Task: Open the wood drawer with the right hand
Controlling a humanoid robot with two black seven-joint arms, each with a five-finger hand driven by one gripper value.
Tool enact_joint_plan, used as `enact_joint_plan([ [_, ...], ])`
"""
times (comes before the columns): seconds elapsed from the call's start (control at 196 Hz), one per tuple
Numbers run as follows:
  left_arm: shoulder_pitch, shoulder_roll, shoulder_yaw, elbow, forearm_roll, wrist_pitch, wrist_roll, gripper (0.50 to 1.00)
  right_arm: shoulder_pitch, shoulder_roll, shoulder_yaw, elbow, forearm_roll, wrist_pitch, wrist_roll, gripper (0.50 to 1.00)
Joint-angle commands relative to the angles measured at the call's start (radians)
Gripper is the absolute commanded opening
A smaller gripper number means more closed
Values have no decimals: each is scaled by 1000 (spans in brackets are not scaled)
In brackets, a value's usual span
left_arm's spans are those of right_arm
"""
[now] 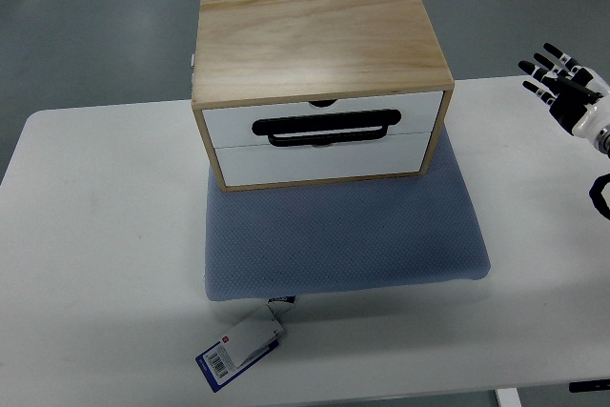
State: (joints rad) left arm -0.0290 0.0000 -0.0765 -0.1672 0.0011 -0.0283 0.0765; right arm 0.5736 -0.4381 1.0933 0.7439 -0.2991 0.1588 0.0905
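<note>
One hand, my right hand [564, 91], hovers fingers spread and empty at the tabletop's [95, 235] right edge; the pale wood drawer box [319, 83], its long black handle [326, 128] running left-right, sits well to its left.

Lab: white table [95, 235], grey floor [95, 26]

right hand [564, 91]: black fingers with white segments, white wrist, black cable
</note>
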Motion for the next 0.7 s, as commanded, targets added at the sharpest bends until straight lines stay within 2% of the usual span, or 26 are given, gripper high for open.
enact_joint_plan([
  [0.0,0,0,1,-2,0,-1,0,1000,-1,4,-1,2,0,1,0,936],
  [0.695,9,0,3,2,0,2,-1,1000,-1,7,0,5,2,27,-1,936],
])
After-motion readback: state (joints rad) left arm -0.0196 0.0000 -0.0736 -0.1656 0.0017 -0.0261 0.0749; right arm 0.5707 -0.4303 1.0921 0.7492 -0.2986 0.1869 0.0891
